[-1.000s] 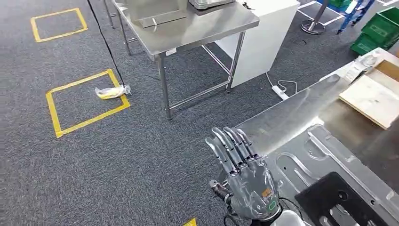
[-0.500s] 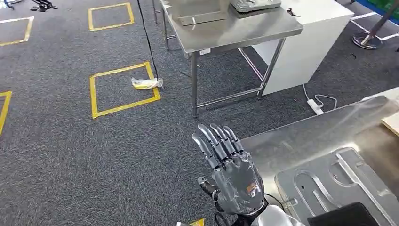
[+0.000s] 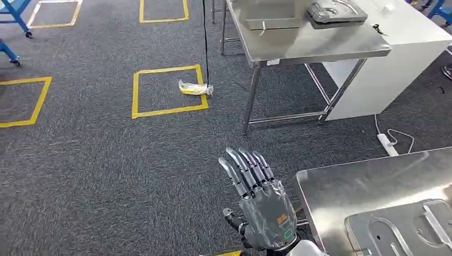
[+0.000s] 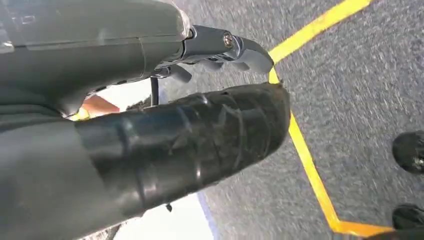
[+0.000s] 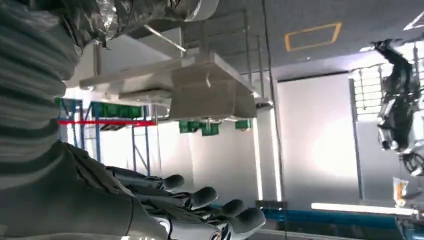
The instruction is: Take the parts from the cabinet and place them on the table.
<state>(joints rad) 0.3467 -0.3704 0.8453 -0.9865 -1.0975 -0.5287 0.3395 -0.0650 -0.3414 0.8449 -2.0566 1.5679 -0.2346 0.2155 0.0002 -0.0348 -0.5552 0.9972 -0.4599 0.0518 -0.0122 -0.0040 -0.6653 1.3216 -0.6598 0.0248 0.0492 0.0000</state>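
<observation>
Right robot hand: the right robot hand is raised in front of the body, back of the hand up, fingers straight and a little fanned, pointing away over the carpet. It holds nothing and touches nothing. From its wrist view the fingertips lie side by side, free in the air.

Left robot hand: the left robot hand hangs low over the carpet beside a strip of yellow floor tape. Its thick dark thumb lies across the wrist view; whether the fingers are apart or curled I cannot tell, and I see nothing in it.

Near counter: just to the right of the right robot hand stands a steel counter. A pressed grey metal part lies flat on it, towards its near right corner.

Far counter: a second steel counter stands well apart, further off. On it are a folded sheet-metal piece and a grey tray-shaped part.

Floor: yellow taped squares mark the carpet. A small clear bag with something yellow in it lies on the right edge of one square. A white power strip lies by a white cabinet.
</observation>
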